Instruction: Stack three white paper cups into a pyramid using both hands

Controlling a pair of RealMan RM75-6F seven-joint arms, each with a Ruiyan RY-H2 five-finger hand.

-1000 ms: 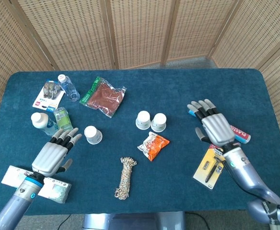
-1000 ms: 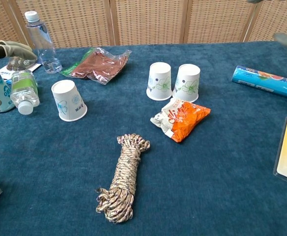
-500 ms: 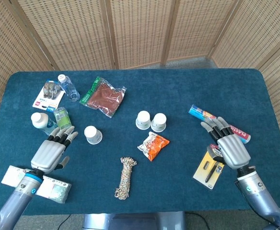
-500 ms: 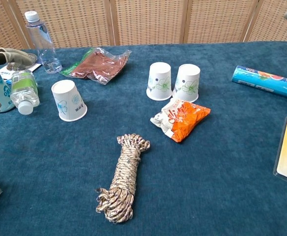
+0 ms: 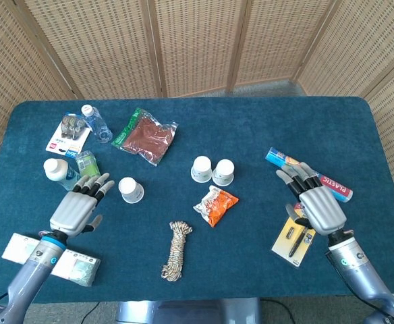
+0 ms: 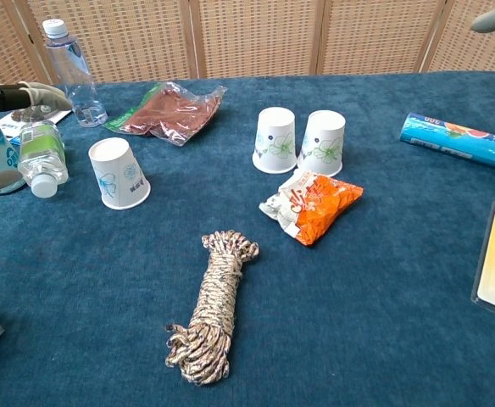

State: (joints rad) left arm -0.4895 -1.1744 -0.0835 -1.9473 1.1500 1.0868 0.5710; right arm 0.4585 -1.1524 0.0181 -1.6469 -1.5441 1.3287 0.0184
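Three white paper cups, all upside down on the blue tabletop (image 5: pixel 264 121), none stacked: two base cups (image 5: pixel 212 171) side by side and touching near the middle, the third cup (image 5: pixel 131 190) alone well toward the left edge. Step in hand, by judgement: approach for the first grasp, pyramid not started. Left hand (image 5: pixel 75 208) just beside the lone cup, fingers apart and extended toward it, holding nothing, not touching. Right hand (image 5: pixel 314 201) near the right edge, over the razor card (image 5: pixel 293 237) and next to the blue roll (image 5: pixel 308 175), fingers spread, empty. Next move likely calls for closing the left hand round the lone cup's wall without crushing it, lifting, carrying toward the middle and setting it across the two upturned bases; right hand probably needed to steady the pair. Snack bag (image 5: pixel 216 205) and rope coil (image 5: pixel 175 250) toward the front edge of the pair, worth avoiding on the carry. Versus half a second back: left hand shifted slightly toward the cup, right hand slid a little back toward the roll; a second back, right hand further up over the roll's end. Cups unmoved throughout.
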